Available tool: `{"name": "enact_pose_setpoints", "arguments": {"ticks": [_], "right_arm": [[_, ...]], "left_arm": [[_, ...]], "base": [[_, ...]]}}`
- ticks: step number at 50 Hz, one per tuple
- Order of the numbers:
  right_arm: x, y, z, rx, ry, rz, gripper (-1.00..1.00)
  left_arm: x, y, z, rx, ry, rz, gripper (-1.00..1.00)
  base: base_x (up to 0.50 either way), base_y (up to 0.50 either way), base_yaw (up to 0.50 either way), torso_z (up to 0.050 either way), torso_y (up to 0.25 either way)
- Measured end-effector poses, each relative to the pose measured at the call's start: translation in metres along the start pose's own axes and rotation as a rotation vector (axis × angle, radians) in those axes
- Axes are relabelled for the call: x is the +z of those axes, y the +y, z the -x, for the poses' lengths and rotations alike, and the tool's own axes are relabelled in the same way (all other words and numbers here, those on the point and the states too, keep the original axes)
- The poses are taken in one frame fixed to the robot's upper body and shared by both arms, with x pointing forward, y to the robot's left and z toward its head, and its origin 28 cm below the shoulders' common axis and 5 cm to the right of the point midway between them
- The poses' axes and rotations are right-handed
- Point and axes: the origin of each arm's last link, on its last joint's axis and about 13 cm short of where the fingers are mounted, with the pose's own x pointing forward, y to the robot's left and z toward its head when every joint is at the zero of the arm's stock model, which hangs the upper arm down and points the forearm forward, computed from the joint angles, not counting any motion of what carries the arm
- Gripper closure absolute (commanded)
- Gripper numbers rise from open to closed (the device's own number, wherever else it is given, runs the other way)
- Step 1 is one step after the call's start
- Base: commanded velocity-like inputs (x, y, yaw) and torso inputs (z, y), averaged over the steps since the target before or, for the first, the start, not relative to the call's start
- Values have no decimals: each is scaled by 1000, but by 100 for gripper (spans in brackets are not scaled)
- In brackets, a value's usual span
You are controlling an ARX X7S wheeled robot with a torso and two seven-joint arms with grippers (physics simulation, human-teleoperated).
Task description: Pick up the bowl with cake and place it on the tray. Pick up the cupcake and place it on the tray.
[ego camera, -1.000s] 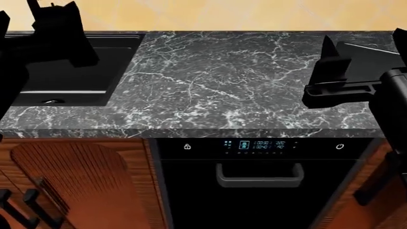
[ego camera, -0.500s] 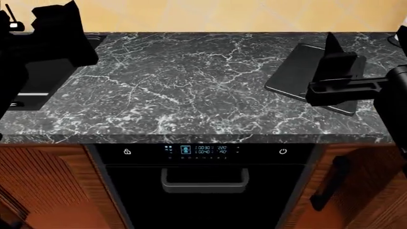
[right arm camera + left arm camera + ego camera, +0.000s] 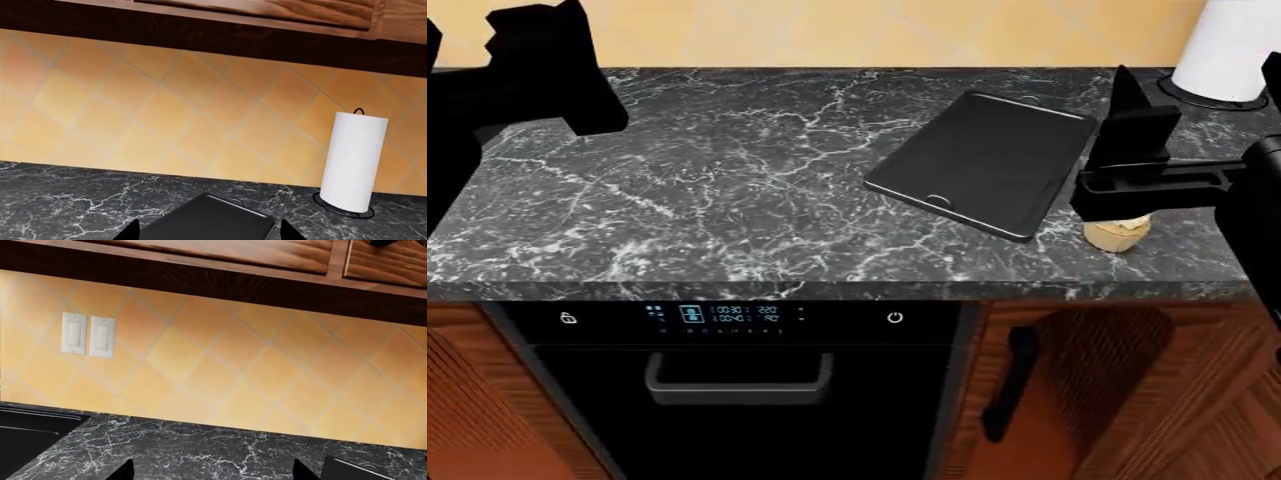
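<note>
**Black tray lies bare on marble counter as both arms hang above it**

A flat black tray (image 3: 981, 163) lies at an angle on the dark marble countertop (image 3: 734, 180), right of centre in the head view, with nothing on it. Just beyond its near right corner, a tan base that looks like the cupcake (image 3: 1117, 232) sits on the counter, its top hidden behind the right gripper (image 3: 1134, 150) (only the lower part shows). The bowl and the cake appear in none of the views.

The right gripper hangs over the counter's right end, above the tray's right edge; the right wrist view shows its two dark fingertips (image 3: 127, 231) set wide apart with nothing between them, the tray (image 3: 210, 222) below. The left gripper (image 3: 541, 65) is raised over the counter's left end, well apart from the tray; its fingertips (image 3: 123, 472) are likewise spread and hold nothing.

A white paper towel roll (image 3: 352, 162) stands upright on its holder at the back right, against the orange tiled wall (image 3: 167, 115). A double light switch (image 3: 88, 334) is on that wall farther left. An oven (image 3: 734, 390) with a lit display sits below the counter.
</note>
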Motion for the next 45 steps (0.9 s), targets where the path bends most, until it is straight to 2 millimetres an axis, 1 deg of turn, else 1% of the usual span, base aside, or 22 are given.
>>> {"name": "enact_pose_setpoints", "arguments": {"ticks": [10,18,40,45], "right_arm": [[0,0,0,1,-1,0,-100],[1,0,-1,-3,-3,14,-100],[1,1,0,19,-11,30,-100],[0,2,0,30,-4,26,-100]], "left_arm": [[1,0,0,2,-1,2,-100],[1,0,-1,0,0,4,-100],[2,1,-2,7,-4,9,-100],[3,2,-2,10,-4,9,-100]], "base": [[-1,-500,0,0,0],[0,-17,0,0,0],[500,-1,0,0,0],[465,-212,0,0,3]]}}
